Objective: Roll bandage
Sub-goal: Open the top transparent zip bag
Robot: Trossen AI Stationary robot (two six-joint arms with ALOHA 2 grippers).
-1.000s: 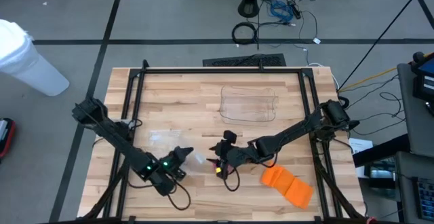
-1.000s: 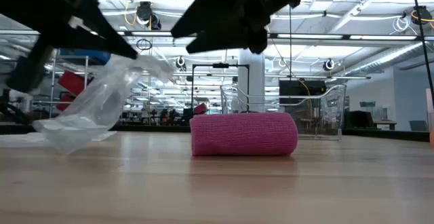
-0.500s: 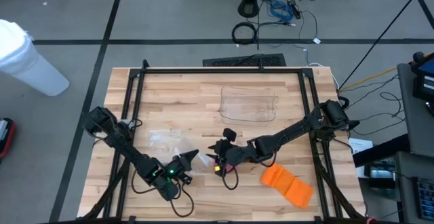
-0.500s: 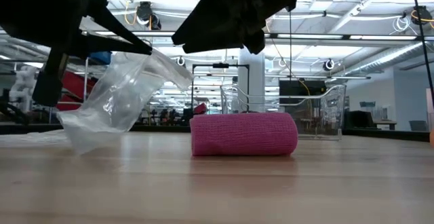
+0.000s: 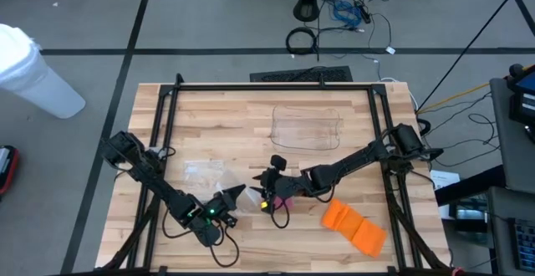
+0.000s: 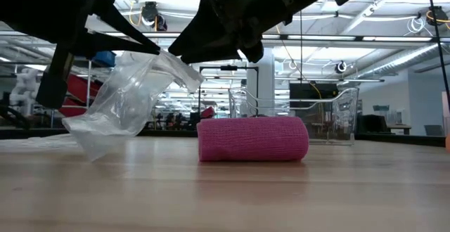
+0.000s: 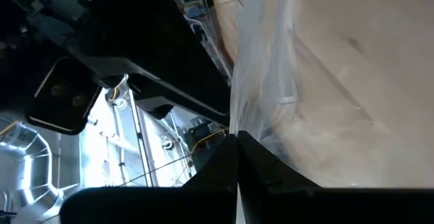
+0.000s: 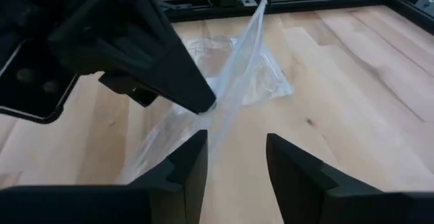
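Observation:
The pink bandage roll lies on its side on the wooden table, partly under my right arm in the high view. To its left a clear plastic bag hangs from my left gripper, which is shut on it. My right gripper hovers above the roll's left end, open and pointing at the bag. The bag's raised edge runs between its two fingers. My left gripper pinches the bag's upper edge between its two shut fingers, coming nearly level from the table's left. The bag hangs slanting below the fingers, its film drawn fairly straight, and its lower corner rests on the table. My right gripper has the bag's edge close by one finger; I cannot tell whether it touches.
A clear plastic container stands at the far middle of the table. An orange folded thing lies near the front right. Black frame rails run around the table.
My left gripper has gone a little toward the roll and rolled its wrist. The bag's top has swung up, so it hangs steeper with only its lower corner on the table. My right gripper has moved left toward the bag's raised edge. The roll has stayed put.

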